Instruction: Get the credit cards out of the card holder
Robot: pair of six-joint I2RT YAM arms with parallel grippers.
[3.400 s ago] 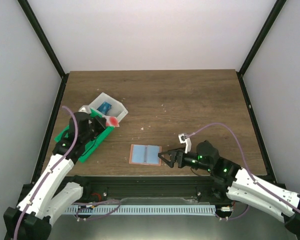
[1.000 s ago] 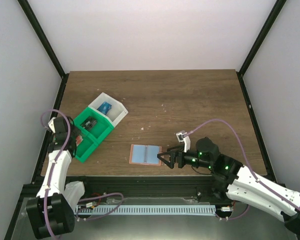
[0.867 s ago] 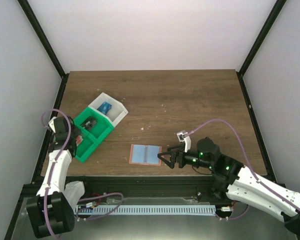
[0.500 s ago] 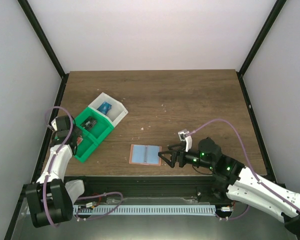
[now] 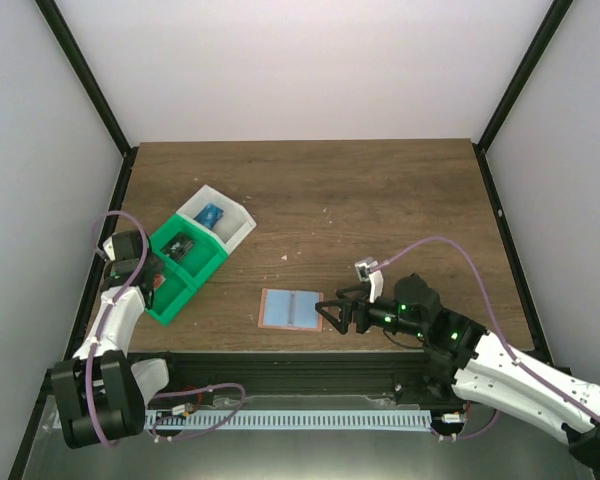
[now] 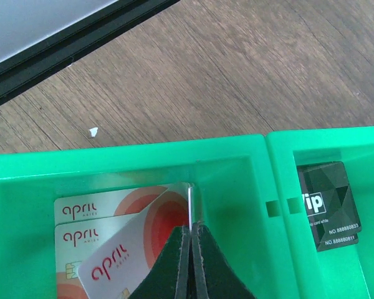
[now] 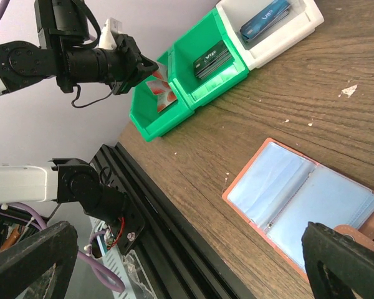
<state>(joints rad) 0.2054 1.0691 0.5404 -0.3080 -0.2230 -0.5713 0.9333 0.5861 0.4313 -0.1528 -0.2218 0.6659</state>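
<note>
The card holder (image 5: 290,308) lies open on the table, light blue pockets with salmon edging; it also shows in the right wrist view (image 7: 305,199). My right gripper (image 5: 332,314) is open and empty at its right edge, fingers spread wide (image 7: 190,249). My left gripper (image 5: 150,283) is shut on a red and white card (image 6: 191,205), held edge-up over the green tray's (image 6: 262,187) near compartment. Two more red and white cards (image 6: 100,215) lie there. A dark card (image 6: 329,202) lies in the neighbouring compartment. A blue card (image 5: 211,214) lies in the white tray (image 5: 238,232).
The green tray (image 5: 185,262) and the white tray stand side by side at the left of the table. The black frame rail (image 7: 174,230) runs along the near table edge, close under my right gripper. A black rail (image 6: 62,56) borders the left edge.
My left arm has swung from over the trays out to the far left, and now holds the red and white card over the green tray's near compartment. My right gripper barely shifted.
</note>
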